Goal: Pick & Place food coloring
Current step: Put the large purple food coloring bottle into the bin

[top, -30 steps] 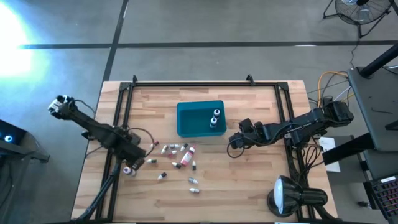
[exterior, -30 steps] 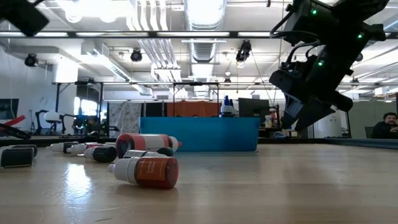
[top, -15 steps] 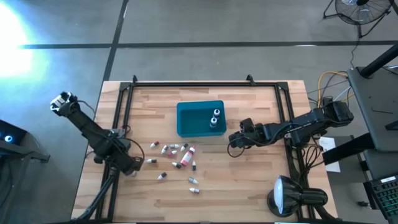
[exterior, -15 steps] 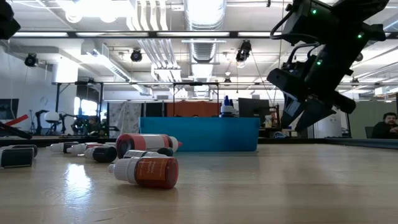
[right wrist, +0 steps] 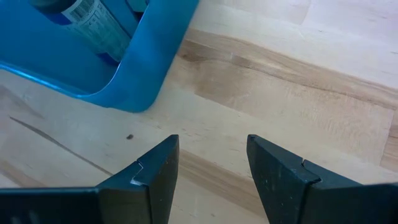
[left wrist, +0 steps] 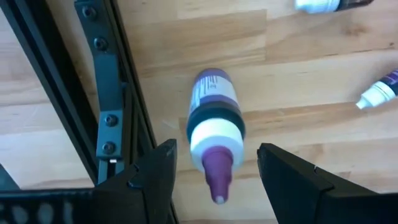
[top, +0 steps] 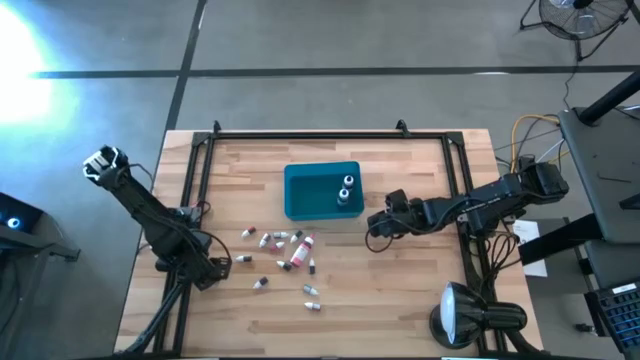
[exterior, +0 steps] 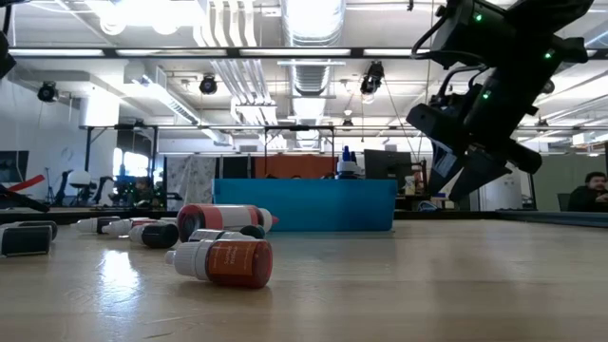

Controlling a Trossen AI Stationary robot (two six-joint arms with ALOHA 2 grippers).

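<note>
A small purple-capped dropper bottle (left wrist: 214, 128) with a white collar and purple label is framed between the spread fingers of the left gripper (left wrist: 214, 171), standing upright on the pale wooden table (top: 400, 290), cap tip towards the gripper and not yet touched. The pick step is judged to be in hand: the left gripper (top: 212, 268) is held released over the bottle at the table's left edge, just beside the black metal frame rail (left wrist: 106, 93). A descent and a closing of the fingers across the bottle's body are called for next, with the rail kept clear.

Farther from this gripper, the remaining tiny food coloring bottles (top: 290, 250) are scattered on the wood, and beyond them two bottles (top: 346, 188) stand inside the teal rectangular plastic bin (top: 300, 195).

The right gripper (top: 380, 226) is held waiting, fingers apart and empty, just beside the bin's near corner (right wrist: 134, 74).
</note>
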